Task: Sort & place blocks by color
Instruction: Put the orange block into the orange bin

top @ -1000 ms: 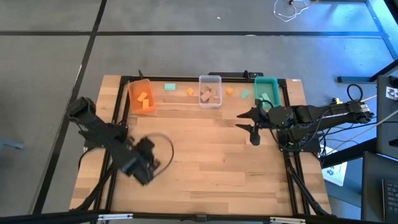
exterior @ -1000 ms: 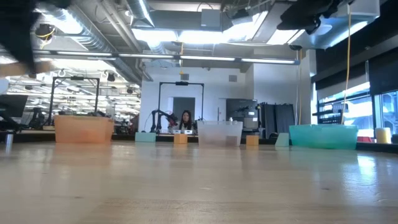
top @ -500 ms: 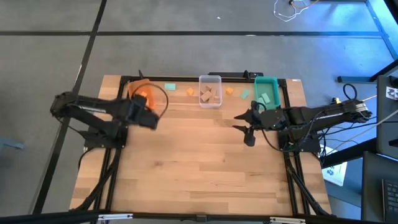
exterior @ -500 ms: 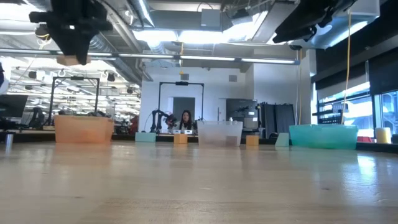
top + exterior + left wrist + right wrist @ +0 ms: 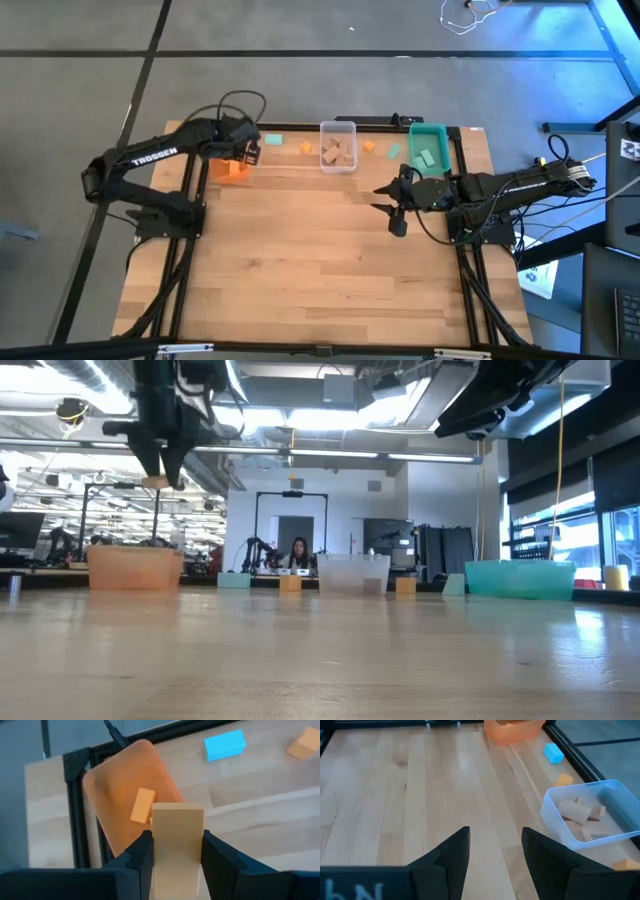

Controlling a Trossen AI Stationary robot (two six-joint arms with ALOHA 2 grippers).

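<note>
From above I see my left tool (image 5: 247, 150) over the orange bin (image 5: 230, 168) at the far left of the worktop (image 5: 320, 270), while my right tool (image 5: 392, 205) hangs near the teal bin (image 5: 430, 146). In the low view the left tool (image 5: 160, 472) is high above the orange bin (image 5: 134, 568). In my left wrist view the fingers (image 5: 141, 865) grip a pale wooden block (image 5: 177, 847) over the orange bin (image 5: 125, 785), which holds an orange block (image 5: 142, 805); in my right wrist view the fingers (image 5: 451, 854) stand apart and empty, the clear bin (image 5: 590, 815) with wooden blocks (image 5: 572, 810) beyond them.
</note>
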